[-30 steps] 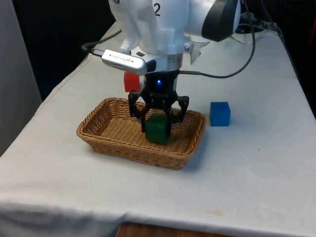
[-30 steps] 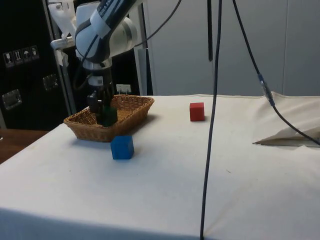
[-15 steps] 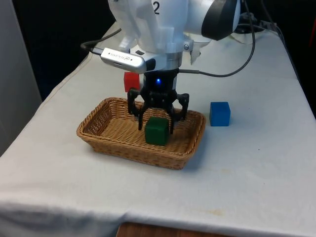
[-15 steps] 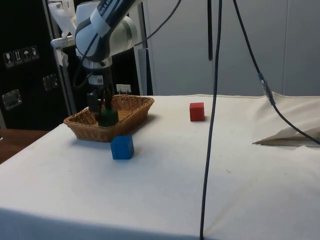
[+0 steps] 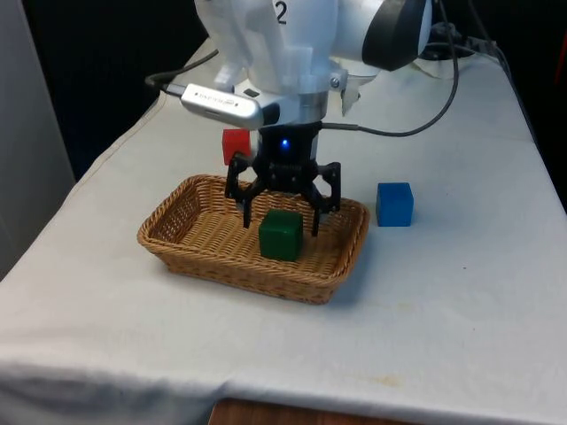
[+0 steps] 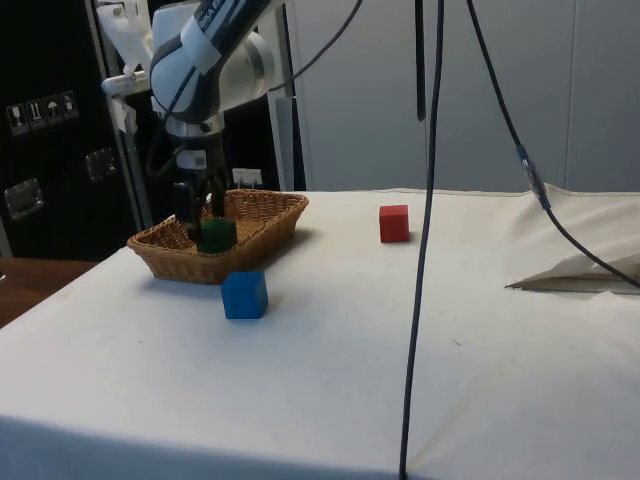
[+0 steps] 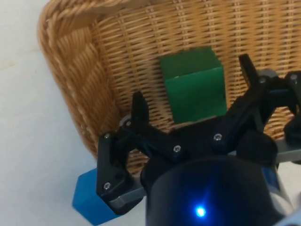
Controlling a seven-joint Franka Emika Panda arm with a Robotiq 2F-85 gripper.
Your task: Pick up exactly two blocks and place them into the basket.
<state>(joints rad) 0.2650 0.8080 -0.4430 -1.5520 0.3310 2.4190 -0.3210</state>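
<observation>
The green block (image 5: 281,235) lies on the floor of the wicker basket (image 5: 190,243), towards the front view's right end. My gripper (image 5: 282,220) hangs just above it, open, its fingers spread wider than the block and apart from it. In the wrist view the green block (image 7: 194,84) sits free between the two fingertips (image 7: 139,104) on the basket's weave (image 7: 75,70). From the side, the gripper (image 6: 195,215) stands over the green block (image 6: 215,236) inside the basket (image 6: 265,215). A blue block (image 5: 394,204) rests on the cloth beside the basket. A red block (image 5: 235,144) lies behind the basket.
The blue block (image 6: 244,294) sits close to the basket's short side, and its corner (image 7: 89,200) shows just outside the rim. The red block (image 6: 394,223) stands apart on the cloth. A black cable (image 6: 425,240) hangs down across the side view.
The fingers have spread apart and let go of the green block, which rests on the basket's floor. The gripper has lifted slightly.
</observation>
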